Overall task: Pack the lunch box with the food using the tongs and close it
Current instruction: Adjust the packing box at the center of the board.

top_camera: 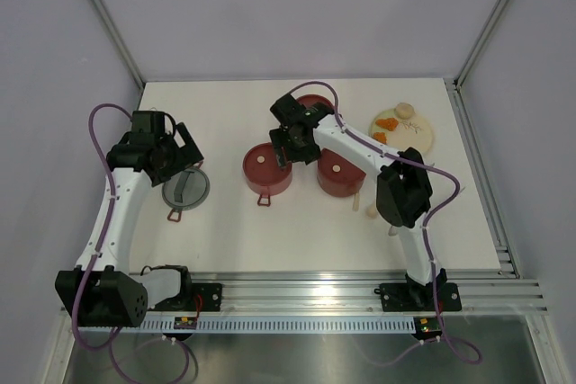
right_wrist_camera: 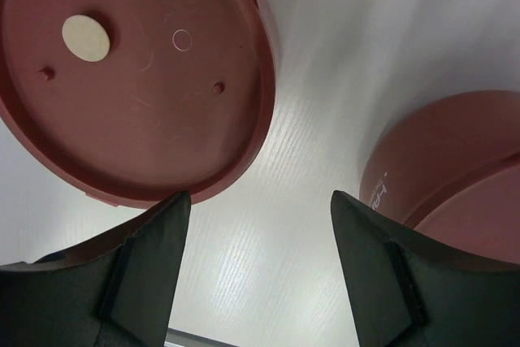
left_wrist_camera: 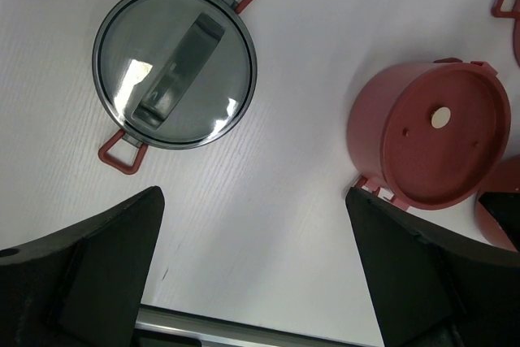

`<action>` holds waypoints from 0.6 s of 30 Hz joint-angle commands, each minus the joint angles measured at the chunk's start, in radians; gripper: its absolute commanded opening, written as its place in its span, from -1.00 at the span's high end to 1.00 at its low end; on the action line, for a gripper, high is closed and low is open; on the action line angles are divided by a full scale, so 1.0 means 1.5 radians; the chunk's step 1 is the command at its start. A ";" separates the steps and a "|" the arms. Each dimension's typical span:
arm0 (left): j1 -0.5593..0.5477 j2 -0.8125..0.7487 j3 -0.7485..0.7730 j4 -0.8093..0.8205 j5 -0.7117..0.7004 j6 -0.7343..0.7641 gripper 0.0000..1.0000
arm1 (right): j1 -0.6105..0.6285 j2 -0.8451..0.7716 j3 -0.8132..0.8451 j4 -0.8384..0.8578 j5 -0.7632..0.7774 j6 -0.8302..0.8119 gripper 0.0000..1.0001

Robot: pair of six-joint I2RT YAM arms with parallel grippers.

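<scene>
Both our tools, left tool [left_wrist_camera: 256, 274] and right tool [right_wrist_camera: 256, 270], hang released, lunch box bowls [top_camera: 267, 169] left of the plate [top_camera: 430, 137]; they're rigid, slick plastic, so we'd grab the side handles.

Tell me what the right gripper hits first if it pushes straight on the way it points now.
Probably bare white tabletop. The right gripper, jaws open, points into the gap between two upturned dark-red round bowls, apparently just clearing both, though depth is unclear.

Grey lid [top_camera: 185, 189] left of two bowls [top_camera: 267, 169] (plate [top_camera: 423, 138] far right)
</scene>
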 commanded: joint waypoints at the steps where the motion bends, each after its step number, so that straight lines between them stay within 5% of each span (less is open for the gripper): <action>1: 0.001 -0.030 -0.006 0.044 0.023 -0.001 -0.98 | 0.003 0.010 0.004 0.002 -0.004 0.003 -0.56; 9: 0.001 -0.020 -0.019 0.063 0.043 -0.003 -0.98 | -0.002 -0.121 -0.099 0.062 0.056 0.011 -0.55; 18: 0.001 -0.016 -0.023 0.070 0.099 0.003 -0.98 | -0.012 -0.076 -0.081 0.048 0.026 0.017 -0.48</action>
